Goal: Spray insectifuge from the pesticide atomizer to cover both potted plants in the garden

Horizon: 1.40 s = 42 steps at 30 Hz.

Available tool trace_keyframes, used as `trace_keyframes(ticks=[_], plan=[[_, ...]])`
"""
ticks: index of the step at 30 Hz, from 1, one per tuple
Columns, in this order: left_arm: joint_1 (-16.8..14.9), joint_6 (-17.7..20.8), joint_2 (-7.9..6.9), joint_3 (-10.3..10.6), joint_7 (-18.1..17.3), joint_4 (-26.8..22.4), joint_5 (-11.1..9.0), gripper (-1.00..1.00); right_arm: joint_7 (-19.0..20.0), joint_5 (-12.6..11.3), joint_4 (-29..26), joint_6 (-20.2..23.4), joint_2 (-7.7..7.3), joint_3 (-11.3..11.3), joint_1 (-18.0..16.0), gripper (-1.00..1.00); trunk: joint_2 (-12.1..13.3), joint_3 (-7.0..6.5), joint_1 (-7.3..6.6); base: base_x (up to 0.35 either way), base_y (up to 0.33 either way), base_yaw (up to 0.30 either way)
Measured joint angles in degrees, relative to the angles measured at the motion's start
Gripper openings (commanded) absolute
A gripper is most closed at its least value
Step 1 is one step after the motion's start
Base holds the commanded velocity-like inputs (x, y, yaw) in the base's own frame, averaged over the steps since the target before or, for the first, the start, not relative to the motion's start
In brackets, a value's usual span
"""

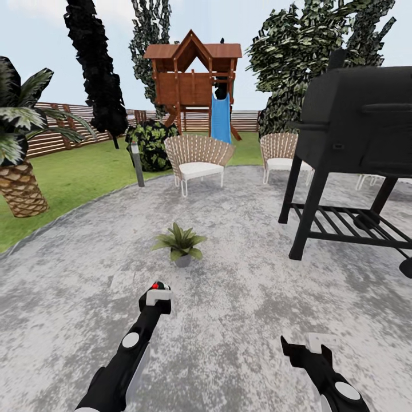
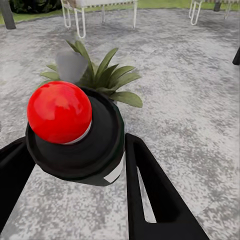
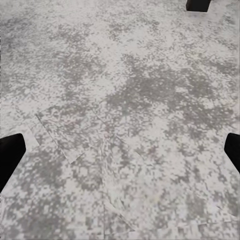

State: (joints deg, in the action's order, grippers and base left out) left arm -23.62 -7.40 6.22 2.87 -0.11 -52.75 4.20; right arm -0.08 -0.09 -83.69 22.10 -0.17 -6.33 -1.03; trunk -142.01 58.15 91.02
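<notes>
My left gripper [image 1: 155, 298] is shut on the pesticide atomizer [image 1: 155, 287], a dark bottle whose red-dotted spray head [image 2: 59, 112] faces the wrist camera. The black fingers [image 2: 155, 195] press against the bottle's sides [image 2: 95, 155]. Just ahead, one potted plant [image 1: 181, 245] stands on the mottled-grey patio [image 1: 240, 297], a low green rosette in a small grey pot. A faint pale puff [image 2: 70, 64] hangs over the plant [image 2: 102, 77] in the left wrist view. The second potted plant is out of view. My right gripper [image 1: 306, 345] is open and empty above bare paving [image 3: 120, 100].
A black grill [image 1: 355, 131] on legs stands at the right. Two wicker chairs [image 1: 197, 157] [image 1: 280, 151] line the patio's far edge, beside a grey bollard lamp [image 1: 137, 166]. A palm [image 1: 20, 183] grows on the lawn at left, with the wooden playhouse [image 1: 194, 80] and fence behind.
</notes>
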Motion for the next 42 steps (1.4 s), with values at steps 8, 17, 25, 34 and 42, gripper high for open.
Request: trace_keyframes(ticks=[8,17,25,34,42], plan=[[-0.01,0.00,0.00,0.00,0.00,0.00,0.00,-1.00,0.00,0.00,0.01,0.00,0.00,0.00,0.00,1.00,3.21,-1.44,-1.76,0.000,0.000,0.000],[-0.02,0.00,0.00,0.00,0.00,0.00,0.00,-1.00,0.00,0.02,-0.01,0.00,0.01,0.00,0.00,1.00,6.82,-3.05,-3.73,0.000,0.000,0.000],[0.00,0.00,0.00,0.02,0.00,0.00,0.00,-1.00,0.00,0.00,0.00,0.00,0.01,0.00,0.00,1.00,10.03,-4.49,-5.49,0.000,0.000,0.000],[0.00,0.00,0.00,0.02,0.00,0.00,0.00,-1.00,0.00,0.01,0.01,0.00,0.00,0.00,0.00,1.00,13.64,-6.10,-7.47,0.000,0.000,0.000],[0.00,0.00,0.00,0.04,0.00,0.00,0.00,-1.00,0.00,-0.02,0.01,0.00,-0.01,0.00,0.00,1.00,16.85,-7.54,-9.23,0.000,0.000,0.000]])
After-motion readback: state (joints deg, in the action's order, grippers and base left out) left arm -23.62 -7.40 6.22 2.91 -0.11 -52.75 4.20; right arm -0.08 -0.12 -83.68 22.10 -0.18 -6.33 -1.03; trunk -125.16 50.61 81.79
